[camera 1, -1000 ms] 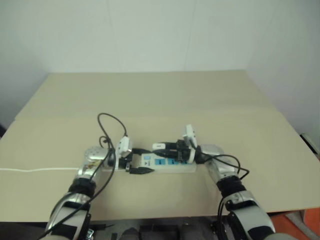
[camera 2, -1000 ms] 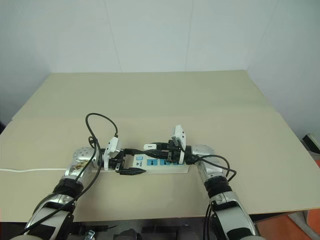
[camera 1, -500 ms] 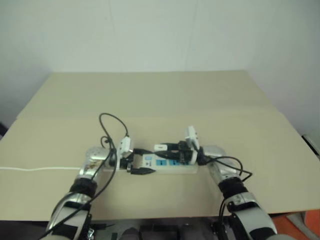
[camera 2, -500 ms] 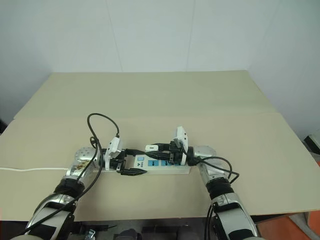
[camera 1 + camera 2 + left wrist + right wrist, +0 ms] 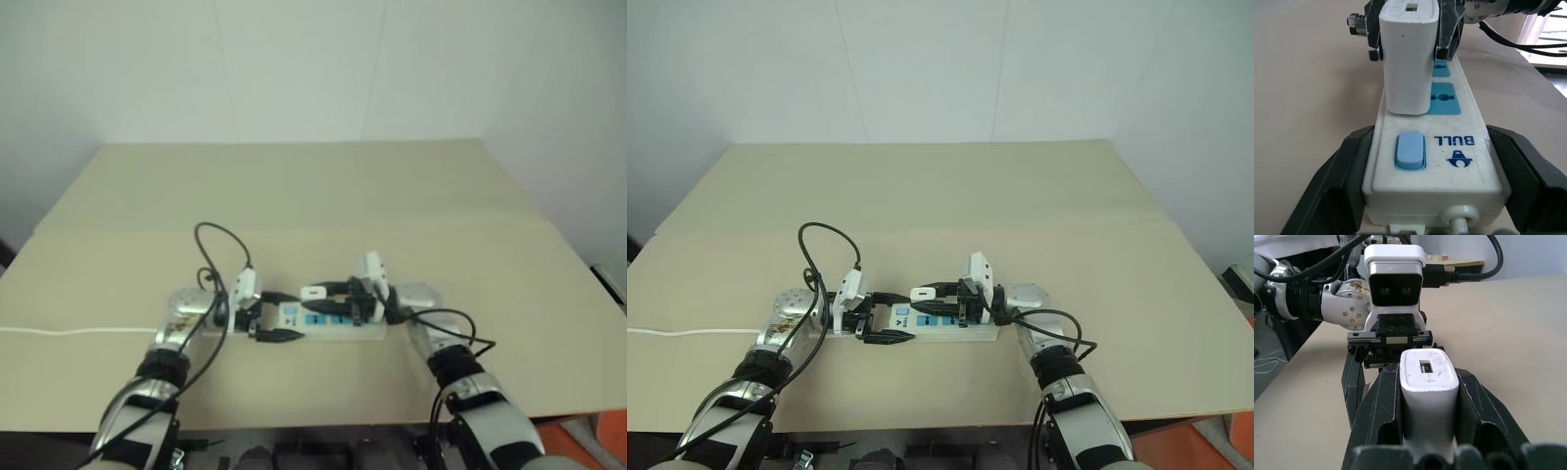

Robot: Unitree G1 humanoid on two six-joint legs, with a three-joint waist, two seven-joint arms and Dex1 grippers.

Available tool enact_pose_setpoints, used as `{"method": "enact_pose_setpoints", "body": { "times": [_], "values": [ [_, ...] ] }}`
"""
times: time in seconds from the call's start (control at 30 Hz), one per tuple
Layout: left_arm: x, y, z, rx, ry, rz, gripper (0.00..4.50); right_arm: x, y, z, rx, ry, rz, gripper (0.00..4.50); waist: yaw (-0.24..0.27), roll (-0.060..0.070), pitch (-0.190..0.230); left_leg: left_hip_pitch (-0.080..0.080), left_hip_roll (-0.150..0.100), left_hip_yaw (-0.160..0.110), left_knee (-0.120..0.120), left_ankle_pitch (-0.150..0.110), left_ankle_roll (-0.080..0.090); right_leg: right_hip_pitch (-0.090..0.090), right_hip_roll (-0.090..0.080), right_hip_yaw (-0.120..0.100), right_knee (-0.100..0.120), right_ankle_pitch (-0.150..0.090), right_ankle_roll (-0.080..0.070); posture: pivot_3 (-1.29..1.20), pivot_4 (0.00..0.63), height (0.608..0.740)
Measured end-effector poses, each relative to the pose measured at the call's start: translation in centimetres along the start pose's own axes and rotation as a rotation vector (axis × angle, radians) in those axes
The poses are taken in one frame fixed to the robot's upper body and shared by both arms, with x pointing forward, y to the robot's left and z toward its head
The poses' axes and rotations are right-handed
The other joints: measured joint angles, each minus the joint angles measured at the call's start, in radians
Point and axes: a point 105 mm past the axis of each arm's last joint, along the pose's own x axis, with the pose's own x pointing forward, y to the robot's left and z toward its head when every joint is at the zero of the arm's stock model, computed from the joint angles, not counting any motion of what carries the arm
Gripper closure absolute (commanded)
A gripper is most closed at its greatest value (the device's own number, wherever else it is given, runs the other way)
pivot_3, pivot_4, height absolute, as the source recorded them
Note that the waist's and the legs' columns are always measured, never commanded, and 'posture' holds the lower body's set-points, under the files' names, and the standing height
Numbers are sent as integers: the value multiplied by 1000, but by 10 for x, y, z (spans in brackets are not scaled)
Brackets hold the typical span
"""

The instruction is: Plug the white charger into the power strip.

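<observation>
Power strip: the power strip (image 5: 1449, 161) lies flat on the tan table (image 5: 1019, 196), long axis running left to right, at the table's near middle; its pale blue switch (image 5: 1410, 150) sits at the left end, with blue sockets (image 5: 1445, 92) further along to the right.
Cord: a thin white cord (image 5: 686, 332) leaves the strip's left end and runs off to the left across the table.
Left gripper: the left gripper (image 5: 1432, 176) is clamped across the switch end of the strip, one black finger (image 5: 1337, 181) pressed on each long side.
White charger: the white charger (image 5: 1408, 58) stands upright over the strip, its lower end at the first socket just right of the switch; how far it is seated cannot be told.
Right gripper: the right gripper (image 5: 1429, 396) comes in from the right and pinches the charger between its two black fingers (image 5: 1383, 416), closed tight on both side faces.
Spacing: the two grippers face each other along the strip, close together but apart.
</observation>
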Motion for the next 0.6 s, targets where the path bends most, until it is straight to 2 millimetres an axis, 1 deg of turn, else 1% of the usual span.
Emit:
{"method": "enact_pose_setpoints", "body": {
  "times": [0.2, 0.6],
  "values": [
    [-3, 1, -2, -3, 12, 12, 1214, 4, -1, -3, 17, 3, -12, 3379, -2, 0, 0, 4, 2, 1, 0, 0, 0, 2, 1, 0, 0, 0, -1, 0, 150, 740],
    [-4, 1, -3, -5, 15, 22, 1214, 5, 1, -7, -3, 7, -11, 3379, -3, 0, -1, 5, 2, 1, -1, 0, 0, 3, 2, 0, 1, 1, -2, 0, 150, 740]
  ]
}}
